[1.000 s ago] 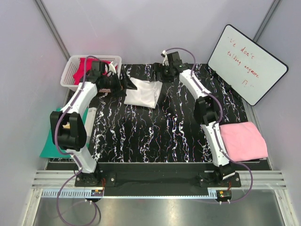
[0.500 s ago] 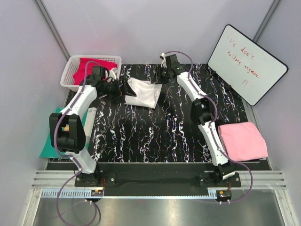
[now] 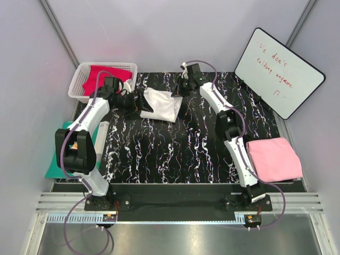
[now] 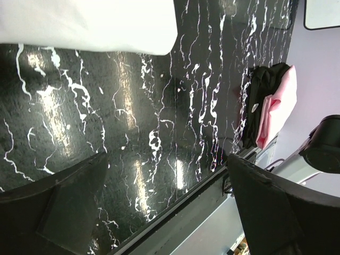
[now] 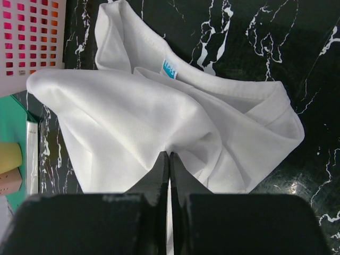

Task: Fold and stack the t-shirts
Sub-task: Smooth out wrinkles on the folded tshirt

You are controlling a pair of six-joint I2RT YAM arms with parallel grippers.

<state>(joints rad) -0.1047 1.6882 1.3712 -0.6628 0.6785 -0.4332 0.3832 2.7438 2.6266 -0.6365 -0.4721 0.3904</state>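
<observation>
Black marbled table [image 3: 175, 143], upper centre of the overhead view: a crumpled white t-shirt [image 3: 162, 104] lies with the right gripper [image 5: 169, 155] clamped tight on a fold at its upper right. The left gripper [image 4: 166, 159], spread wide and empty, sits just left of the cloth.

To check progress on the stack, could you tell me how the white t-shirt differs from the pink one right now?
The white t-shirt lies rumpled at the far middle of the table; the pink t-shirt lies folded flat by the near right edge. The right gripper pinches the white one; no gripper touches the pink one. Both are plain, pale cloth.
</observation>
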